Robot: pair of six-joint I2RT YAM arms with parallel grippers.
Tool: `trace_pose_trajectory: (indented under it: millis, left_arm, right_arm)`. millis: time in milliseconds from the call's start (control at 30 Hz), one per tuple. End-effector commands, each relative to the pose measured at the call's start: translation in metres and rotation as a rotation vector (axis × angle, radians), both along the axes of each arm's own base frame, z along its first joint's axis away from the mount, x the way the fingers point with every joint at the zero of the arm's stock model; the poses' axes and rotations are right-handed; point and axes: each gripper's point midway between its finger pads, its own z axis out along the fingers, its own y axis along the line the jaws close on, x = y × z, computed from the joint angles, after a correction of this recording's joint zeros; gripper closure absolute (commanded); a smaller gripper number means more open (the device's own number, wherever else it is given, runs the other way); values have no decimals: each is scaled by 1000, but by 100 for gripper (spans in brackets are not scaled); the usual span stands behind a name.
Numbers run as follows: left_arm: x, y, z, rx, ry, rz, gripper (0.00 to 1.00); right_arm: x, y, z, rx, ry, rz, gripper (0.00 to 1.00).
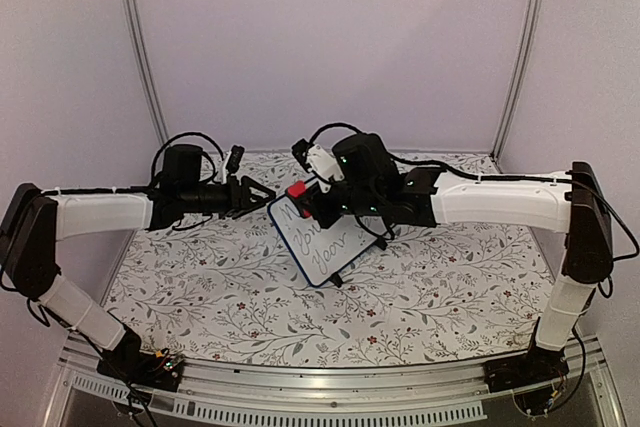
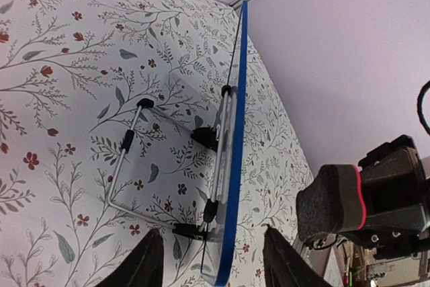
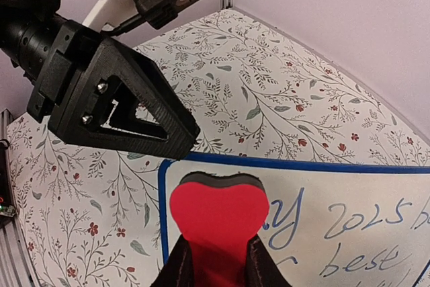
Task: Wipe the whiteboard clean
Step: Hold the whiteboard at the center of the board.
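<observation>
Whiteboard (image 1: 322, 242) stood propped near the middle of the tabletop (image 1: 200, 287), writing unwiped, our right claw (image 3: 218, 260) pinching the eraser (image 3: 216, 216) by the board's upper corner and our left claw (image 2: 213, 253) gaping astride its edge; next, we judged, steady it and wipe.

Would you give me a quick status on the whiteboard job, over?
Left gripper open, straddling whiteboard edge. Right gripper shut on red eraser, near its top corner. Handwriting not yet wiped. Nothing in the way.

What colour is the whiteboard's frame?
The frame is blue, clearest in the right wrist view.
</observation>
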Motion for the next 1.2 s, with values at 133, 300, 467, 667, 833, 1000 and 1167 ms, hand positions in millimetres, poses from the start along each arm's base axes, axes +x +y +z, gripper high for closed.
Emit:
trace_pose_trajectory:
  millis: [133, 300, 467, 667, 833, 1000, 1167]
  left_arm:
    - [-8, -9, 0, -28, -25, -35, 64]
    - [-10, -13, -4, -22, -15, -44, 65]
    - [-11, -15, -7, -14, -4, -49, 69]
    - [-12, -16, -10, -9, 0, -52, 80]
    - [-13, -17, -10, -9, 0, -54, 84]
    - [-13, -17, -11, -9, 2, -53, 93]
    - [-13, -17, -10, -11, 0, -54, 100]
  right_arm:
    - [-1, 6, -12, -22, 32, 1, 83]
    - [-2, 8, -17, -31, 57, 3, 84]
    - [-2, 11, -21, -45, 80, 5, 84]
    - [-2, 16, -24, -56, 96, 10, 84]
    - [0, 18, -31, -75, 109, 9, 84]
    - [1, 20, -39, -90, 118, 8, 84]
    - [1, 20, -39, -90, 117, 6, 84]
